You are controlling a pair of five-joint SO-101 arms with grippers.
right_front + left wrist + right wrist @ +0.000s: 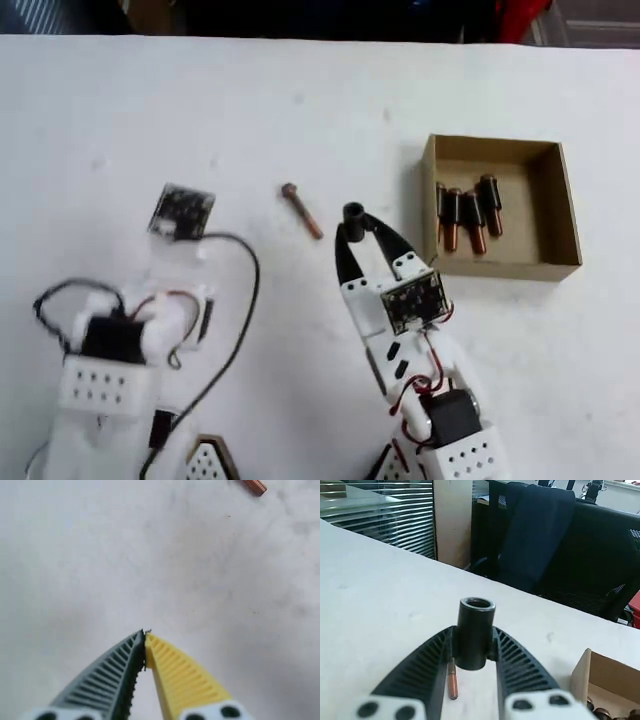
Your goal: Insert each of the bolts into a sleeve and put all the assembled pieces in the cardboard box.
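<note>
The right gripper [473, 636] clamps a sleeve [476, 615] upright, bore up. A bolt [301, 210] lies just left of it, the box [565, 210] to the right. The left gripper [144, 636], closed and empty, probably must fetch that bolt for insertion.

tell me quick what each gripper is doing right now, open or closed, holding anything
Left gripper: closed, jaws together, holding nothing.
Right gripper: closed on the black sleeve.
</note>
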